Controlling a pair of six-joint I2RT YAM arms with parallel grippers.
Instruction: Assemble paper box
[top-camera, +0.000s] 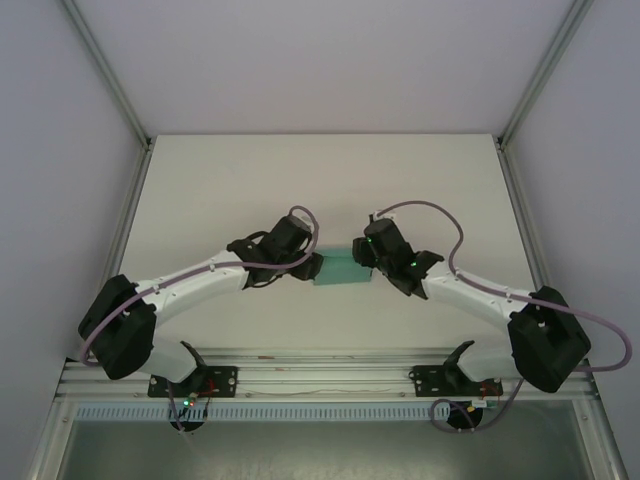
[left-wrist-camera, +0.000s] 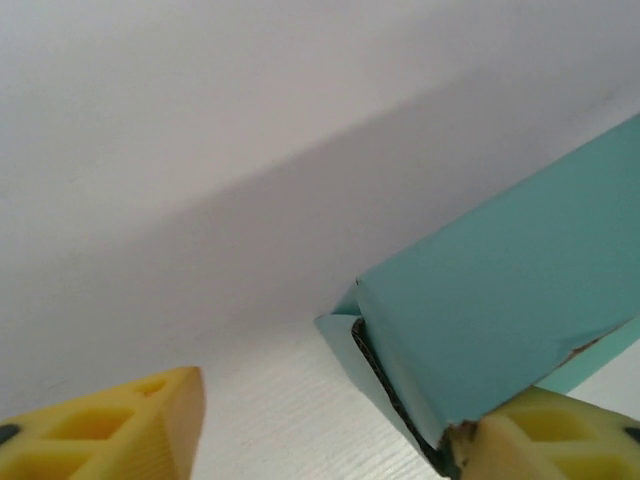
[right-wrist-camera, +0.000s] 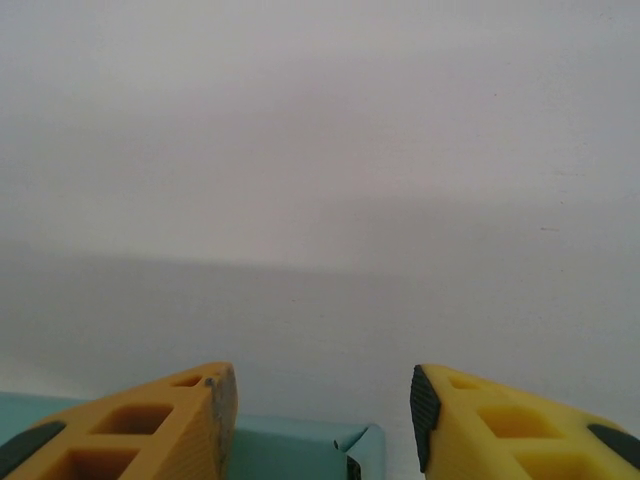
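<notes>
At the middle of the bench (top-camera: 330, 180) I see the paper box (top-camera: 340, 268); left claw (left-wrist-camera: 335, 415) spread wide, one finger (left-wrist-camera: 550, 445) touching the box; right claw (right-wrist-camera: 322, 410) parted too, box edge just beside its fingers (right-wrist-camera: 130, 430).

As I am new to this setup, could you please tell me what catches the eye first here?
The teal paper box stands out, lying in the middle of the white table. The left gripper meets its left end and the right gripper its right end, both with jaws apart.
</notes>
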